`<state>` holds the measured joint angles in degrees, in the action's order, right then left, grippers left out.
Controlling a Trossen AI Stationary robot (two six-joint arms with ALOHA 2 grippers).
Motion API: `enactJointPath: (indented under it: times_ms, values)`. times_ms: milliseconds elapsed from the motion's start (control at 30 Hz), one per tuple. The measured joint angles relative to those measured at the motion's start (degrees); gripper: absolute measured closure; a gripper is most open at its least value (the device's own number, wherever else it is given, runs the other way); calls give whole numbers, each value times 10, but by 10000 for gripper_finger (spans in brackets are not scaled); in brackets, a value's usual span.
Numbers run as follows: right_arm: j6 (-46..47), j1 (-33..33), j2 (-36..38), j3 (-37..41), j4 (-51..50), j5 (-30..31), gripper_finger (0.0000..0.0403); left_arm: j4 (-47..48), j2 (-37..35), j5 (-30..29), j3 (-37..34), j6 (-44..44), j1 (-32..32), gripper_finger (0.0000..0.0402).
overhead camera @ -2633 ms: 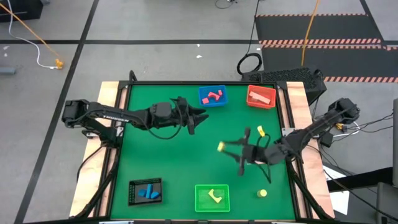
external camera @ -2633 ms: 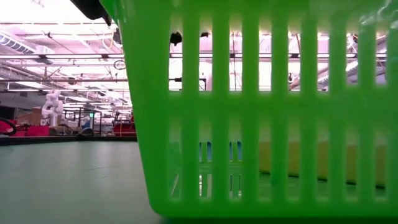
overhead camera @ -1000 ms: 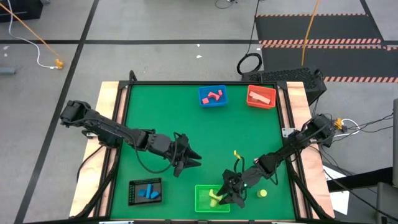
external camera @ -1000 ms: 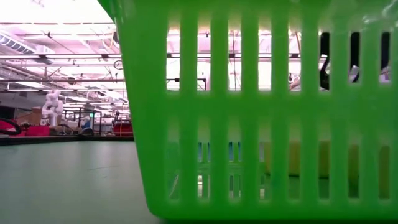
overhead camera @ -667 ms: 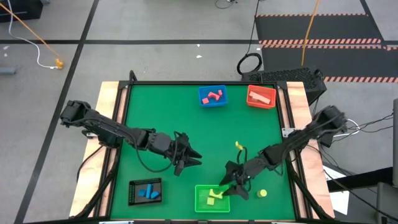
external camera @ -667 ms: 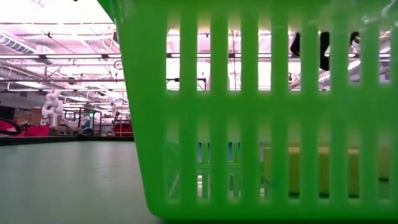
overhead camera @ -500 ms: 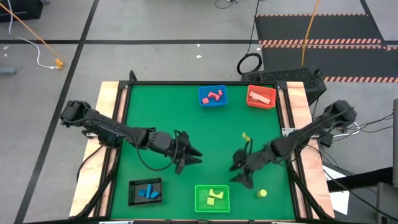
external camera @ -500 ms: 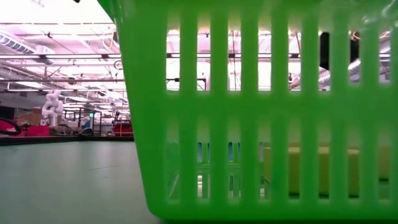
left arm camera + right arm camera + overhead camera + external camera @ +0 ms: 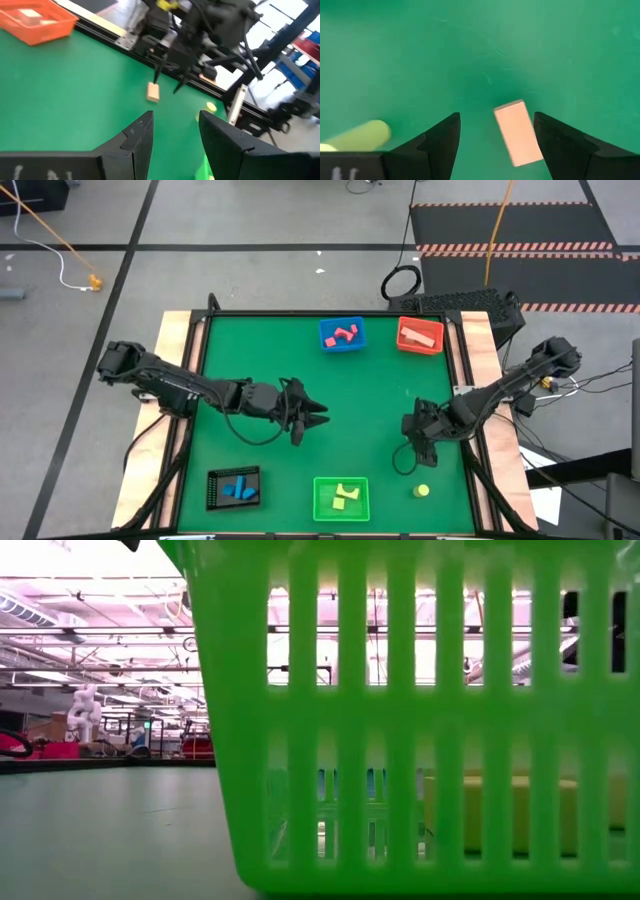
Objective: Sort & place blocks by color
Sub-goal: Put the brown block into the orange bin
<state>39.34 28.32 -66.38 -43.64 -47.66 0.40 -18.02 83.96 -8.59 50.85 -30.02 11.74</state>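
Note:
A tan block (image 9: 517,132) lies flat on the green mat, and my right gripper (image 9: 496,117) stands over it, open, one finger on either side and neither touching it. The left wrist view shows that gripper (image 9: 170,75) pointing down above the same block (image 9: 153,92). Beside the block a yellow cylinder (image 9: 421,491) stands upright. In the high view my right gripper (image 9: 415,437) is at the table's right near part. My left gripper (image 9: 312,423) hangs open over the middle of the mat with nothing between its fingers.
At the near edge stand a green tray (image 9: 341,498) with yellow pieces and a black tray (image 9: 234,487) with blue ones. At the far edge a blue tray (image 9: 343,335) holds red pieces and an orange tray (image 9: 420,335) a tan one. The green tray's wall (image 9: 400,740) fills the low view.
My right gripper has come down, left a yellow piece in the green tray, and gone toward the table's right and far edges; its fingers now point down over the tan block. My left gripper has moved toward the near edge.

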Motion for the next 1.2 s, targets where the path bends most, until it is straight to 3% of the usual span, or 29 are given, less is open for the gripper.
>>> enactJointPath:
  times_ms: [133, 800, 933, 1100, 1200]
  values:
    - [-11, 0, -24, 0, -6, 23, 163, 0, 0, -6, 0, 0, -10, 243]
    - [-75, -30, -174, 0, -31, 12, 167, 3, 0, -6, 0, 49, -12, 243]
    - [-80, -42, -185, -2, -25, -4, 200, 4, 0, -6, 0, 58, -12, 243]
    - [-82, -51, -184, -1, -12, -11, 286, 16, 0, -6, 0, 64, -12, 243]
    - [-74, -58, -183, -1, -9, -8, 294, 22, 0, -6, 0, 73, -12, 243]
